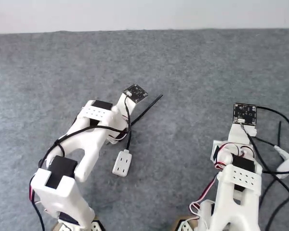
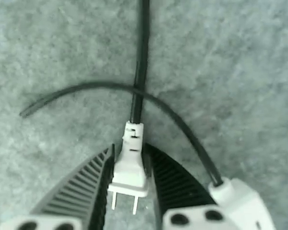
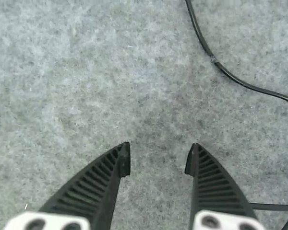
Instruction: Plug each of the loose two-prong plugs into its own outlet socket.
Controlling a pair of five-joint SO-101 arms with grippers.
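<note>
Your left gripper [image 2: 129, 148] is pinching a white two-prong plug [image 2: 129, 172] between its black ribbed fingers [image 2: 81, 191], one finger on each flat side of the moulded plastic body. The two metal prongs are pointing back toward the wrist camera. A thick black cord [image 2: 141, 48] is running straight out from the plug's stepped neck across the table [image 1: 183, 62], which is wearing a grey, fuzzy felt-like surface.

A thin black cable [image 2: 86, 87] is arcing over that cord, crossing it just ahead of the plug. One end is lying loose on the felt. The other end is entering a white rounded housing right beside the left gripper.

In the high view, a white outlet socket [image 1: 122, 162] is lying flat on the table just beside your left arm. It is oblong with rounded corners and paired slots, apart from the held plug.

Your right gripper [image 3: 159, 146] is hanging over bare felt with its fingers [image 3: 101, 187] about half open, gripping nothing. A slim black wire [image 3: 221, 67] is trailing across the felt ahead of it. A white connector [image 1: 286, 163] with black leads is lying by your right arm; plug or socket, you cannot tell.
</note>
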